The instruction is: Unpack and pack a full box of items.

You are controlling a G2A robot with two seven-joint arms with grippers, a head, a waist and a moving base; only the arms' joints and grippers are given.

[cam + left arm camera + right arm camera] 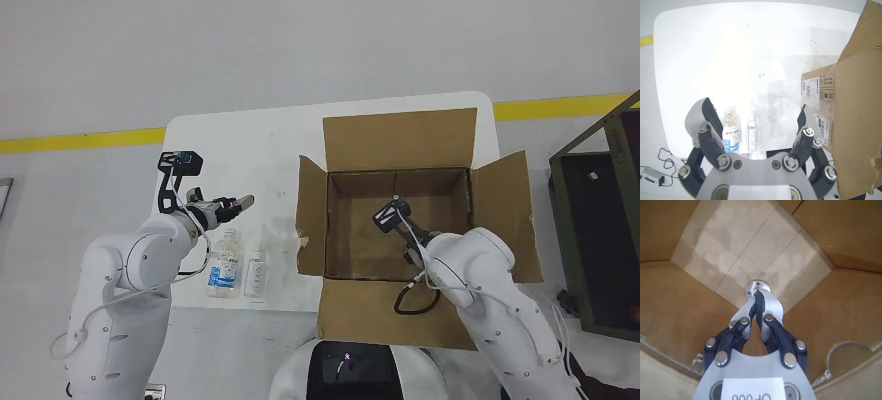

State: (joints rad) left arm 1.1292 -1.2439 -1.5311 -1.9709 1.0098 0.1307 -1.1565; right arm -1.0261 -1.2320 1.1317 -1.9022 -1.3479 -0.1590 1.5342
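Metal disc (pixel 752 288), small and round, lies just beyond the closed right tool (pixel 757 294), inside the open cardboard box (pixel 677 298). Left tool (pixel 755 104) hangs open over the desk (pixel 715 56); clear bottle (pixel 731 130) and spray bottle (pixel 752 136) sit side by side outside the box.

Matt brown cardboard box (pixel 400 140), rough at torn edges; smooth white table (pixel 240 150) under it; beside the box, clear glossy plastic bottle (pixel 224 262) and spray bottle (pixel 256 272); inside it, polished metal disc (pixel 753 287) beyond ribbed black rubber pads (pixel 760 302)
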